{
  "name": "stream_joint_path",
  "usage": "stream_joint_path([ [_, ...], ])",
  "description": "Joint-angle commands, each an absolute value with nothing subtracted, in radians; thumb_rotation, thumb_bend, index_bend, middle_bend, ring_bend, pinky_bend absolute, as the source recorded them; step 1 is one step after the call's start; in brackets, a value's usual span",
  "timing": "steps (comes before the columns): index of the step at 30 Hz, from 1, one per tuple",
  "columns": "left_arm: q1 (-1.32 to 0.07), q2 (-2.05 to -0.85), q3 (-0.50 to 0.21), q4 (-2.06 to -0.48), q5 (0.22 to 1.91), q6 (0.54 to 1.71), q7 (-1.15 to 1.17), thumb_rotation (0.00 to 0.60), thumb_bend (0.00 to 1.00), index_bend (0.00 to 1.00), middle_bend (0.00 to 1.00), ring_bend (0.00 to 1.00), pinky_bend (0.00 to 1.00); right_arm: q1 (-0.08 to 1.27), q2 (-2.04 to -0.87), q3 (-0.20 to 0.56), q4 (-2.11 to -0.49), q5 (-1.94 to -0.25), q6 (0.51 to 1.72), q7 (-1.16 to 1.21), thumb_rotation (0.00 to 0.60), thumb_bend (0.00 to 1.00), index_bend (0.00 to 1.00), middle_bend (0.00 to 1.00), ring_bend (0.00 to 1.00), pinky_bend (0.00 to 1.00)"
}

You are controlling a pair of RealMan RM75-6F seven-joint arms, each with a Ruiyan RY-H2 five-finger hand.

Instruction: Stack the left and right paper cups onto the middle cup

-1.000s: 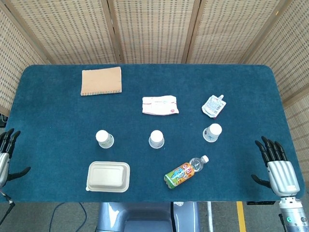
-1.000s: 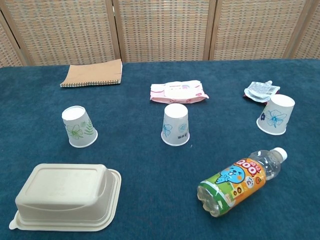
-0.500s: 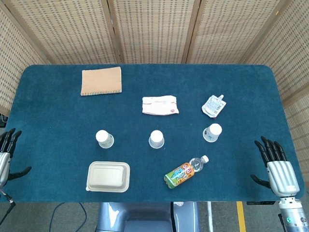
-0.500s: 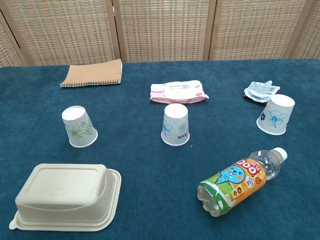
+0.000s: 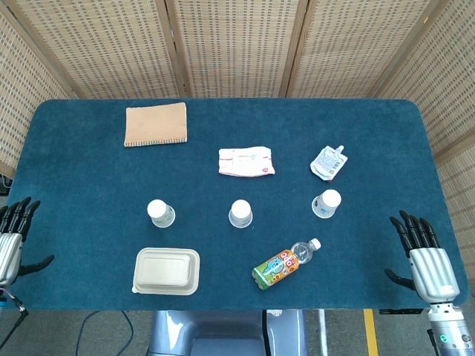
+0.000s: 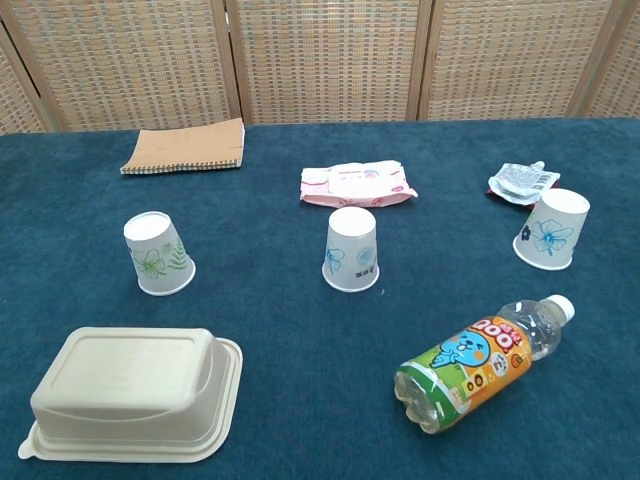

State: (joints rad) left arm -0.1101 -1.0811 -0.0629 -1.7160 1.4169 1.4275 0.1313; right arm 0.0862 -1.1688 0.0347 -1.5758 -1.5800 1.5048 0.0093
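Three white paper cups stand upside down in a row on the blue table. The left cup (image 5: 160, 213) (image 6: 157, 254) has a green leaf print. The middle cup (image 5: 240, 213) (image 6: 351, 250) and the right cup (image 5: 326, 203) (image 6: 550, 231) carry blue flower prints. My left hand (image 5: 10, 242) hovers at the table's left edge, fingers spread, holding nothing. At the right front corner my right hand (image 5: 425, 257) is likewise spread and empty. Both hands are far from the cups and neither appears in the chest view.
A beige lidded food box (image 5: 166, 271) (image 6: 132, 393) lies in front of the left cup. A drink bottle (image 5: 285, 263) (image 6: 482, 360) lies on its side before the middle and right cups. Behind are a tissue pack (image 5: 246, 162), a foil pouch (image 5: 329, 162) and a tan notebook (image 5: 156, 124).
My left hand has shifted slightly inward. The right hand has barely moved. The cups stand as before.
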Motion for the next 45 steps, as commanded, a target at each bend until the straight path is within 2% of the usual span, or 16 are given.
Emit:
stream_joint_path([
  [1, -0.15, -1.093, -0.091, -1.731, 1.381, 1.384, 0.177, 0.6, 0.22, 0.02, 0.0, 0.0, 0.0, 0.085, -1.163, 0.037, -1.581, -1.571, 1.501, 0.021, 0.6, 0.05, 0.05, 0.0, 0.0, 0.0],
  [9, -0.298, -1.131, -0.186, -1.754, 1.264, 1.233, 0.281, 0.6, 0.23, 0.2, 0.0, 0.0, 0.0, 0.085, -1.151, 0.044, -1.582, -1.564, 1.504, 0.056, 0.6, 0.05, 0.06, 0.0, 0.0, 0.0],
  [14, -0.402, -1.152, -0.227, -1.746, 1.154, 1.115, 0.381, 0.6, 0.23, 0.22, 0.0, 0.0, 0.0, 0.088, -1.148, 0.048, -1.578, -1.556, 1.496, 0.075, 0.6, 0.05, 0.06, 0.0, 0.0, 0.0],
  [21, -0.529, -1.178, -0.244, -1.752, 0.966, 0.983, 0.503, 0.6, 0.23, 0.23, 0.0, 0.0, 0.0, 0.091, -1.15, 0.052, -1.567, -1.553, 1.495, 0.109, 0.6, 0.05, 0.06, 0.0, 0.0, 0.0],
  [33, -0.669, -1.267, -0.212, -1.73, 0.781, 0.943, 0.63, 0.6, 0.23, 0.24, 0.0, 0.0, 0.0, 0.092, -1.147, 0.057, -1.552, -1.555, 1.5, 0.163, 0.6, 0.05, 0.07, 0.0, 0.0, 0.0],
  [45, -0.757, -1.351, -0.182, -1.684, 0.688, 0.953, 0.676, 0.6, 0.23, 0.24, 0.0, 0.0, 0.0, 0.095, -1.141, 0.061, -1.546, -1.541, 1.487, 0.201, 0.6, 0.05, 0.07, 0.0, 0.0, 0.0],
])
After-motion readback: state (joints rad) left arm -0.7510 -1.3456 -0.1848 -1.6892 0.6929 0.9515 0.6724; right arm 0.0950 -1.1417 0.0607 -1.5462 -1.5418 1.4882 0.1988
